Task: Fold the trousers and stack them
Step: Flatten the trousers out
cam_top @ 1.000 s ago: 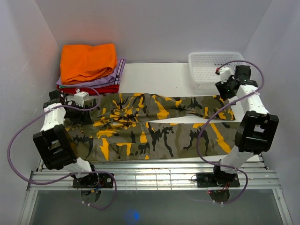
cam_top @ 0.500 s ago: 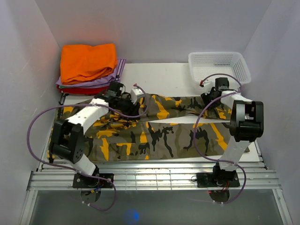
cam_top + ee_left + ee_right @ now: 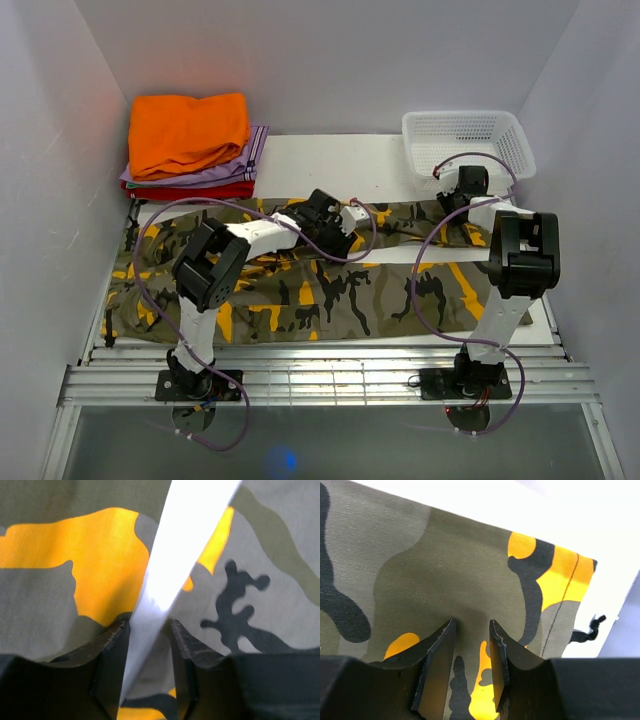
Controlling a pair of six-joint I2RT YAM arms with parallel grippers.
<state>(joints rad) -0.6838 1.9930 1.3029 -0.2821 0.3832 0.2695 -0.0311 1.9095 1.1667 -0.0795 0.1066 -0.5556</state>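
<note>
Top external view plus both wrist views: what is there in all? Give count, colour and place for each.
trousers: one pair, camouflage in olive, black, grey and yellow-orange, spread flat across the table, legs pointing right
table: one, white, under everything
basket: one, white mesh, far right corner
orange garment: one, folded, top of the far left pile
lilac garment: one, folded, middle of that pile
red garment: one, folded, bottom of that pile
rack: one, silver slats, near edge
left arm: black and white, reaching to the middle
right arm: black and white, reaching to the far leg
left pincer: black, jaws apart, astride the bare strip between the legs
right pincer: black, cloth between its jaws, near the hem
</note>
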